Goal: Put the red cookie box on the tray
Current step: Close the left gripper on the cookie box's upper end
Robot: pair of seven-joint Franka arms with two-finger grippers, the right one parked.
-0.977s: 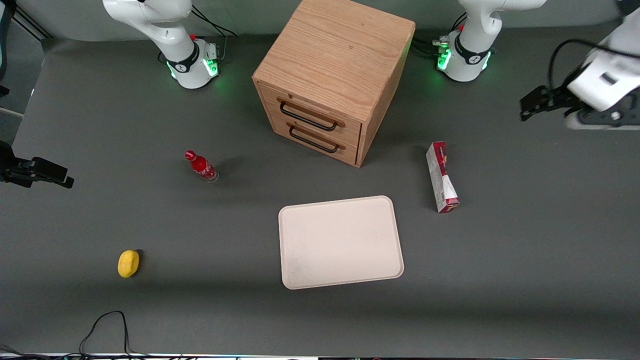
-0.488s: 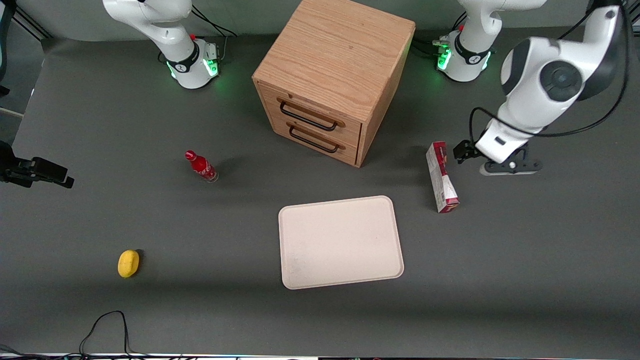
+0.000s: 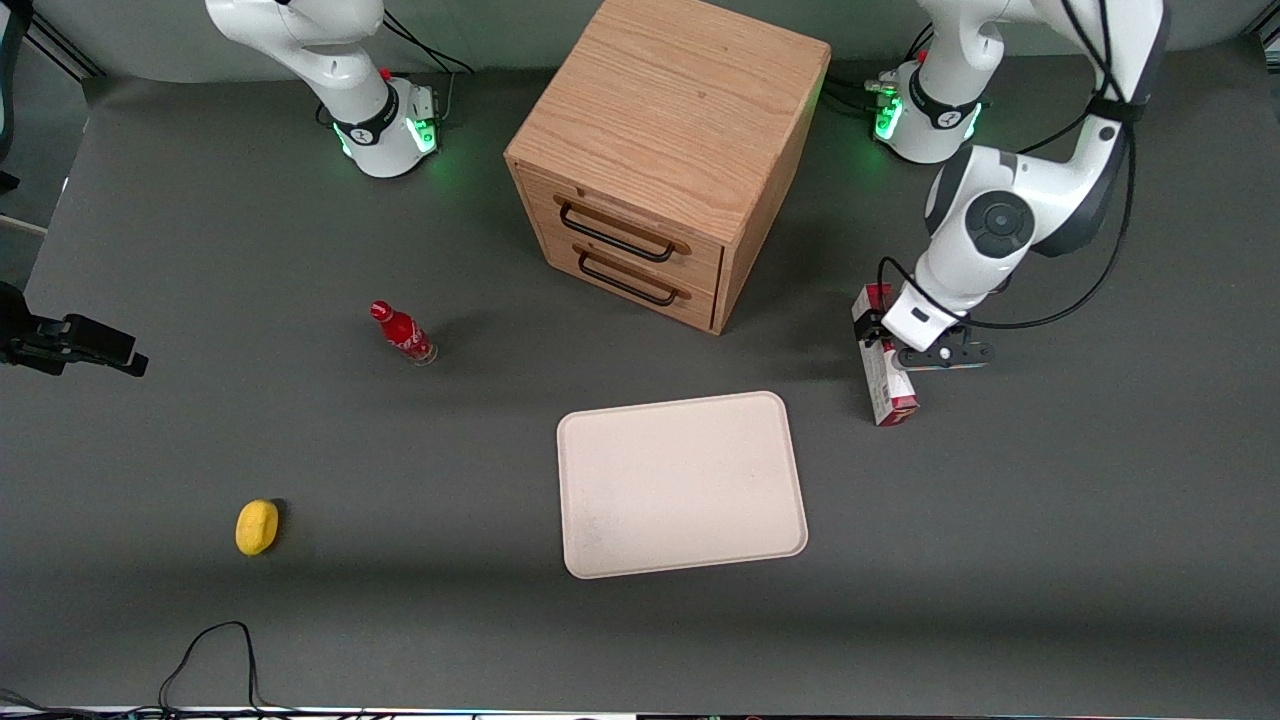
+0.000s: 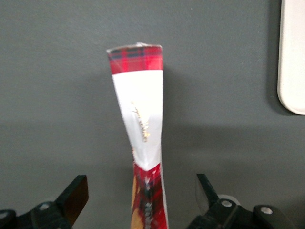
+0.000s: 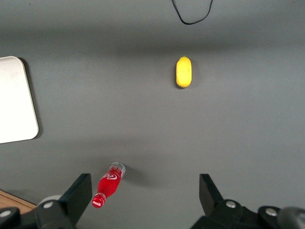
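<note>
Red cookie box [image 4: 141, 143] lies between open pincer [image 4: 141, 202] fingers at frame's right; an off-centre squeeze could twist it short of the tray [image 3: 680, 485].

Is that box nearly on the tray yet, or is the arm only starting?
Only starting. The gripper hangs over the red cookie box, fingers open on either side with gaps, so nothing is gripped. The box lies on the table beside the tray, which holds nothing. Gripping, lifting, carrying over and setting down are all left.

lab | Franka arm bases [image 3: 385, 130] bolted to grey table [image 3: 300, 620]
</note>
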